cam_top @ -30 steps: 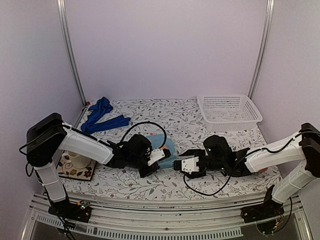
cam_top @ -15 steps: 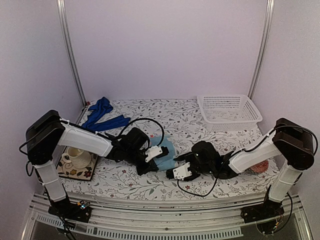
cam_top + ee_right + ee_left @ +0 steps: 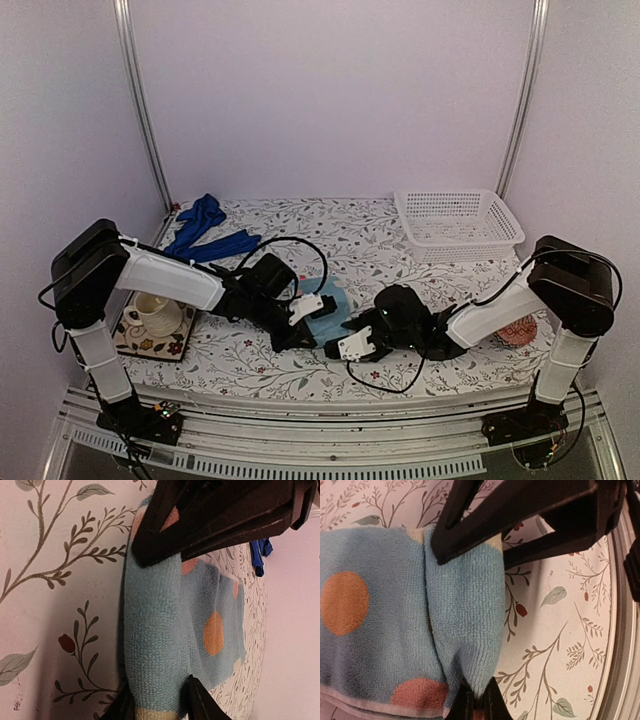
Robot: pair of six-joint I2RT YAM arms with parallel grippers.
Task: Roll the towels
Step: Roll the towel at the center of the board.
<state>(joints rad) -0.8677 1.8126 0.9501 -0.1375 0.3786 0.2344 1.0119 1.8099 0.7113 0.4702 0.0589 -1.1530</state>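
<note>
Here, floral tablecloth (image 3: pixel 362 226), lilac walls (image 3: pixel 330 100), towel (image 3: pixel 331 299).

Top view: light even, soft, from overhead; no glare for you to fight. Faint shadows on table (image 3: pixel 350 232). Picture slightly soft, fine print smeared; side posts (image 3: pixel 138 100) lean inward toward edges. Left wrist: light-blue towel (image 3: pixel 465 605) weave crisp, left fingers (image 3: pixel 520 515) near-black, underexposed, edges blurred. Right wrist: towel sharp, dark shadow along its left side, right fingers (image 3: pixel 225 515) featureless black, far wall (image 3: pixel 292 655) washed out.
</note>
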